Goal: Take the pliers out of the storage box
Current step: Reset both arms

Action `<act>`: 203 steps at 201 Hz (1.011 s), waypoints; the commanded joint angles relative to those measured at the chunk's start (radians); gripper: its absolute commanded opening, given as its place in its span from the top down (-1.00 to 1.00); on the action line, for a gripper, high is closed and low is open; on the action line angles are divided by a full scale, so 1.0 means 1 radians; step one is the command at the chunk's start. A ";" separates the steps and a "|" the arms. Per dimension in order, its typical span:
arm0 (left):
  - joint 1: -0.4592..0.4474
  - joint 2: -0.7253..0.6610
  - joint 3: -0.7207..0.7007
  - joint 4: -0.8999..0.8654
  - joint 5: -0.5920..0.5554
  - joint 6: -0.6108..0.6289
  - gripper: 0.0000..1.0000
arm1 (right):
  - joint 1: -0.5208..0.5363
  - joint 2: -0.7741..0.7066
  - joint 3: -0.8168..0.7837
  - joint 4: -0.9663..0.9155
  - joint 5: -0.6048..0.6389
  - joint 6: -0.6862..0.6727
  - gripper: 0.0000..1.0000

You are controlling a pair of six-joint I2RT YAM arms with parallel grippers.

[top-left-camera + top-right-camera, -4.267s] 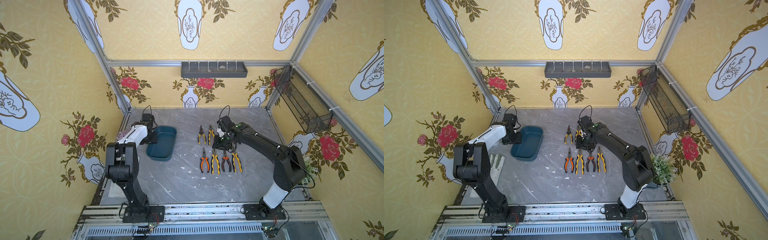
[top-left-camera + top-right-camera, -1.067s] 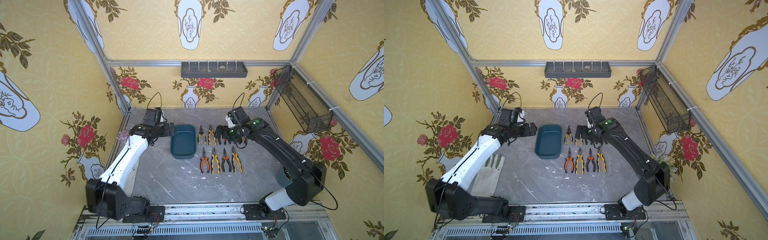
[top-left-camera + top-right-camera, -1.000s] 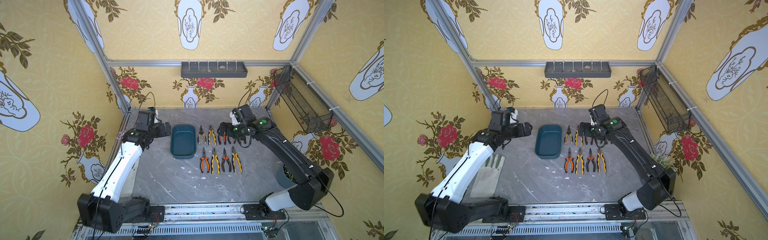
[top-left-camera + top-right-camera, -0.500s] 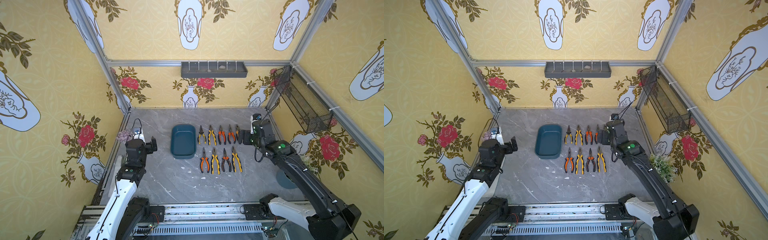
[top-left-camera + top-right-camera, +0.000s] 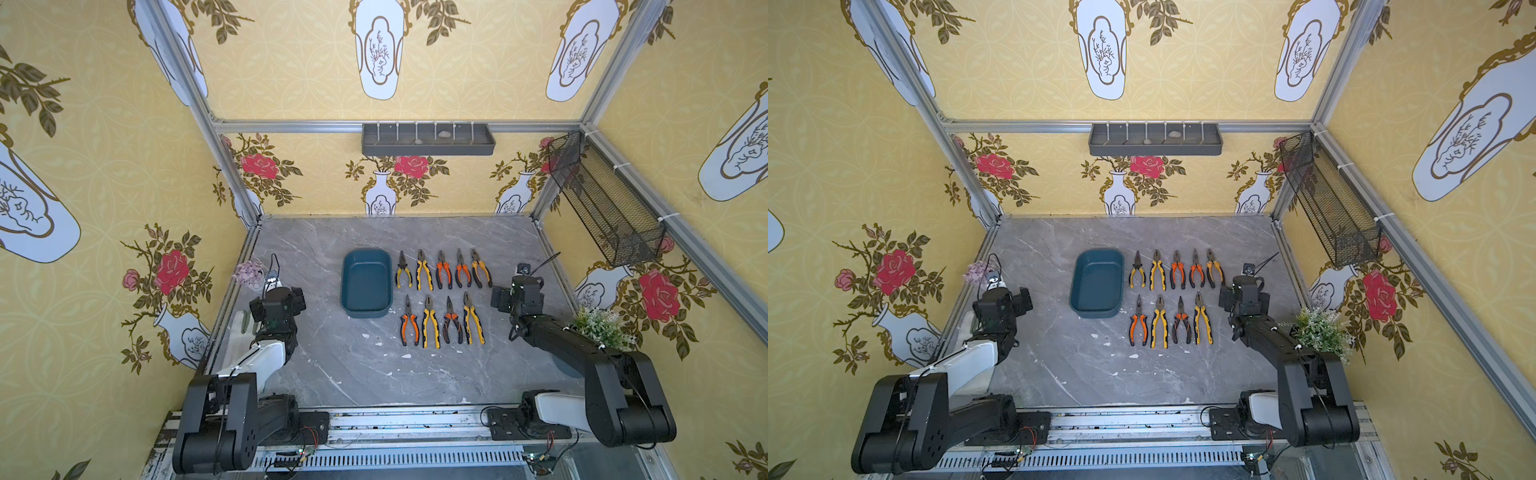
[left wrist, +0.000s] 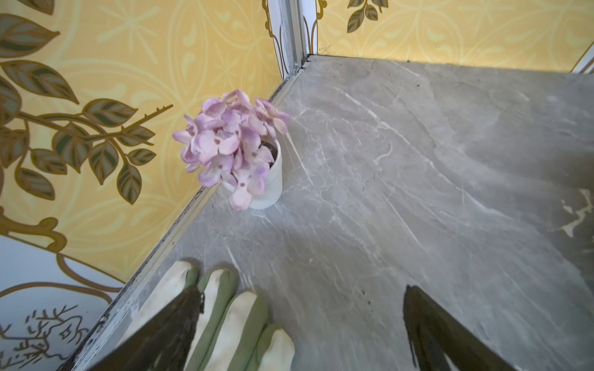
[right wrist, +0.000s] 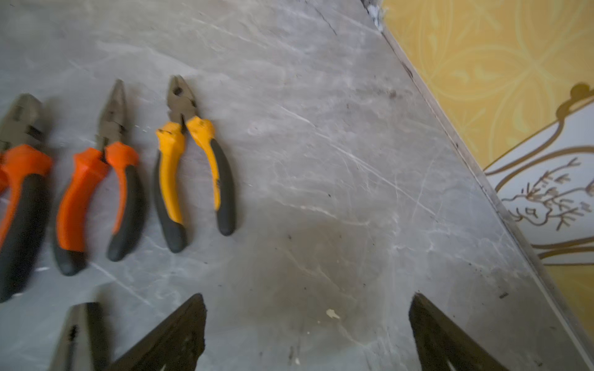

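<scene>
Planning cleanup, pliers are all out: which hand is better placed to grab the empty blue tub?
Probably the left hand: open, bare table between it and the tub; the pliers lie between the tub and the right hand.

Smooth, faintly glossy teal plastic on the storage box (image 5: pixel 365 282); dull dark metal and matt rubbery handles on the pliers (image 7: pixel 181 104); polished grey marble-look table (image 5: pixel 332 365).

The storage box (image 5: pixel 365 282), earlier skewed at the left gripper (image 6: pixel 302 292) near the desk's left edge, now lies square at mid-desk just beside the pliers (image 5: pixel 441 258) (their far row shows five, where two showed before). Both arms have pulled back: the left to the left edge, the right gripper (image 7: pixel 308 298) off the far row to the right edge.
</scene>
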 commanded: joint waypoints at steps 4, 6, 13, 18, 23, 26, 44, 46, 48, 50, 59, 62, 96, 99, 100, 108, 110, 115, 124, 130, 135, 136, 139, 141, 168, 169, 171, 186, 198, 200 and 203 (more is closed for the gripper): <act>0.016 0.051 0.030 0.087 0.085 -0.006 -0.98 | -0.045 0.052 -0.040 0.279 -0.117 -0.039 -0.95; 0.017 0.057 0.033 0.091 0.090 -0.003 -0.98 | -0.046 0.054 -0.043 0.284 -0.120 -0.041 -0.95; 0.017 0.077 0.029 0.122 0.107 0.011 -0.98 | -0.056 0.067 -0.059 0.310 -0.127 -0.050 -0.95; 0.016 0.093 0.025 0.143 0.118 0.017 -0.98 | -0.062 0.072 -0.074 0.329 -0.124 -0.049 -0.95; 0.019 0.106 0.023 0.161 0.127 0.020 -0.98 | -0.070 0.080 -0.089 0.377 -0.134 -0.054 -0.95; 0.020 0.113 0.020 0.173 0.131 0.020 -0.98 | -0.073 0.078 -0.089 0.381 -0.139 -0.054 -0.95; 0.026 0.145 -0.005 0.245 0.156 0.023 -0.98 | -0.075 0.066 -0.109 0.415 -0.188 -0.065 -0.95; 0.026 0.147 -0.007 0.250 0.158 0.024 -0.98 | -0.074 0.065 -0.108 0.415 -0.190 -0.066 -0.95; 0.026 0.149 -0.010 0.256 0.161 0.024 -0.98 | -0.075 0.064 -0.109 0.412 -0.191 -0.065 -0.95; 0.026 0.149 -0.013 0.263 0.164 0.026 -0.98 | -0.074 0.064 -0.107 0.410 -0.190 -0.064 -0.95; 0.027 0.150 -0.027 0.285 0.173 0.027 -0.98 | -0.075 0.063 -0.108 0.410 -0.190 -0.065 -0.95; 0.028 0.154 -0.028 0.293 0.173 0.027 -0.98 | -0.077 0.063 -0.109 0.412 -0.192 -0.064 -0.95; 0.035 0.183 -0.056 0.362 0.207 0.035 -0.98 | -0.079 0.071 -0.179 0.555 -0.223 -0.099 -0.95; 0.035 0.188 -0.059 0.374 0.213 0.038 -0.98 | -0.082 0.073 -0.189 0.579 -0.219 -0.098 -0.95; 0.035 0.188 -0.060 0.377 0.214 0.039 -0.98 | -0.083 0.074 -0.192 0.587 -0.219 -0.097 -0.95; 0.035 0.187 -0.065 0.386 0.228 0.045 -0.98 | -0.097 0.070 -0.210 0.619 -0.216 -0.080 -0.94; 0.035 0.185 -0.067 0.388 0.231 0.045 -0.98 | -0.102 0.067 -0.214 0.623 -0.220 -0.078 -0.95; 0.035 0.184 -0.076 0.404 0.237 0.047 -0.98 | -0.113 0.061 -0.229 0.638 -0.240 -0.073 -0.95; 0.034 0.183 -0.092 0.435 0.245 0.050 -0.98 | -0.135 0.060 -0.265 0.696 -0.281 -0.066 -0.95; 0.035 0.177 -0.108 0.454 0.254 0.050 -0.98 | -0.158 0.069 -0.296 0.750 -0.316 -0.055 -0.95; 0.035 0.178 -0.120 0.480 0.262 0.054 -0.98 | -0.177 0.090 -0.328 0.818 -0.344 -0.049 -0.95; 0.035 0.178 -0.124 0.486 0.264 0.055 -0.98 | -0.181 0.097 -0.333 0.844 -0.353 -0.049 -0.95; 0.035 0.179 -0.131 0.501 0.268 0.057 -0.98 | -0.186 0.119 -0.358 0.911 -0.367 -0.048 -0.95; 0.035 0.180 -0.133 0.509 0.271 0.058 -0.98 | -0.189 0.132 -0.371 0.964 -0.375 -0.049 -0.95; 0.039 0.183 -0.122 0.487 0.285 0.056 -0.98 | -0.189 0.119 -0.348 0.902 -0.403 -0.067 -0.95; 0.039 0.183 -0.120 0.480 0.284 0.054 -0.98 | -0.189 0.126 -0.346 0.909 -0.403 -0.063 -0.95; 0.040 0.183 -0.112 0.464 0.280 0.051 -0.98 | -0.189 0.134 -0.342 0.915 -0.401 -0.061 -0.95; 0.058 0.194 -0.055 0.372 0.276 0.030 -0.98 | -0.209 0.116 -0.271 0.731 -0.417 -0.049 -0.95; 0.064 0.198 -0.038 0.346 0.308 0.039 -0.98 | -0.231 0.152 -0.264 0.788 -0.452 -0.035 -0.95; 0.064 0.198 -0.038 0.346 0.307 0.040 -0.98 | -0.233 0.148 -0.262 0.780 -0.453 -0.034 -0.95; 0.064 0.198 -0.037 0.344 0.307 0.040 -0.98 | -0.233 0.142 -0.257 0.754 -0.448 -0.031 -0.95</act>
